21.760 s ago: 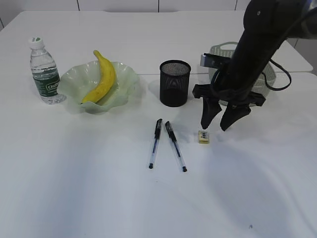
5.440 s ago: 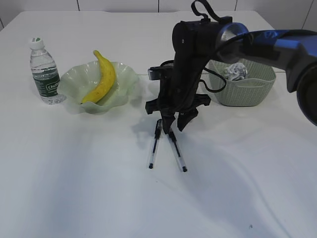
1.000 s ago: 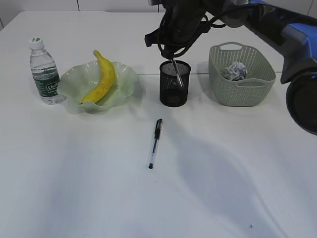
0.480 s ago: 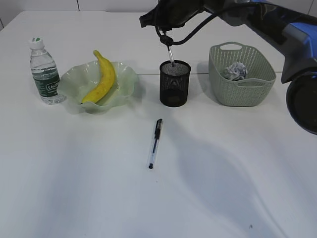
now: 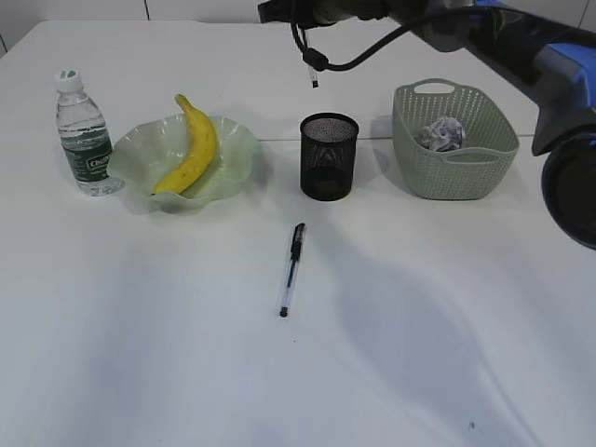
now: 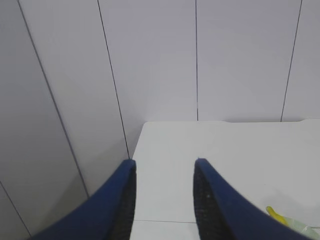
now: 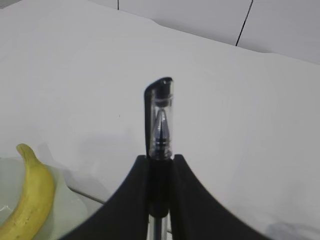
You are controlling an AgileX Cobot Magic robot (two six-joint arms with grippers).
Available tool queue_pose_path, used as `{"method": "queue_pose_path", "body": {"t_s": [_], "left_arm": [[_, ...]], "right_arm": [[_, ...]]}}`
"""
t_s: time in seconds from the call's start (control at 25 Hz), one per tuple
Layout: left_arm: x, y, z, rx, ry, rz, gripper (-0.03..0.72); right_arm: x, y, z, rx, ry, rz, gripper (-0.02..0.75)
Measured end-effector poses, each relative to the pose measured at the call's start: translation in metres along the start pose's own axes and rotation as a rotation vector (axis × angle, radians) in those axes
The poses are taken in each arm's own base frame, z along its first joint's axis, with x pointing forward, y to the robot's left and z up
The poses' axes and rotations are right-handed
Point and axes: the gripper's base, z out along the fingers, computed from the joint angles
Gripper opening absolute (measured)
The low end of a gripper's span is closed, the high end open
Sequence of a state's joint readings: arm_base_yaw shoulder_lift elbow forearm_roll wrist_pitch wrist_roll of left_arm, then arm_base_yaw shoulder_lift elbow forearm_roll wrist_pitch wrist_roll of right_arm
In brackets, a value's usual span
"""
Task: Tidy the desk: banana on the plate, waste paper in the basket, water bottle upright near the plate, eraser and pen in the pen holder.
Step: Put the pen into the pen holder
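Observation:
My right gripper [image 5: 307,54] hangs high above the black mesh pen holder [image 5: 329,155], shut on a clear pen [image 5: 312,74] whose lower end dangles clear of the holder's rim. In the right wrist view the pen's capped end [image 7: 160,120] sticks out past the right gripper [image 7: 160,158]. A second pen [image 5: 291,270] lies on the desk [image 5: 168,354] in front of the holder. The banana [image 5: 193,146] lies in the plate [image 5: 237,163], with the water bottle [image 5: 84,135] upright to its left. Crumpled paper [image 5: 441,133] sits in the basket [image 5: 456,163]. The eraser does not show. My left gripper [image 6: 165,162] is open and holds nothing.
The left wrist view faces a panelled wall [image 6: 150,65] and the desk's far corner [image 6: 225,145], with the banana's tip [image 6: 275,215] at the lower right. The right arm [image 5: 503,37] crosses the top right of the exterior view.
My right gripper has risen with the pen: a second ago the pen's lower end stood inside the holder, now it hangs well above the rim. The eraser has gone from the desk, and my left gripper has partly closed.

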State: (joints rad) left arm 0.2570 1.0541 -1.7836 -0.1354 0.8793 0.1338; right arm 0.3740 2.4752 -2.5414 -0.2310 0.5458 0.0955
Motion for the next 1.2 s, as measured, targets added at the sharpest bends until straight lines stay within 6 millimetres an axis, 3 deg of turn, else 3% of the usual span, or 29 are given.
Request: {"method": "queue_pose_path", "body": {"t_s": [0.68,1.2], "left_arm": [[-0.001,0.000,0.000,-0.001,-0.006,0.000,0.261],[-0.002,0.000,0.000,-0.002,-0.026,-0.001,0.261]], "right_arm": [[0.036,-0.003,0.030,0.004,0.028,0.008,0.062],[0.046,-0.005,0.032,0.013,0.105,0.011,0.062]]}}
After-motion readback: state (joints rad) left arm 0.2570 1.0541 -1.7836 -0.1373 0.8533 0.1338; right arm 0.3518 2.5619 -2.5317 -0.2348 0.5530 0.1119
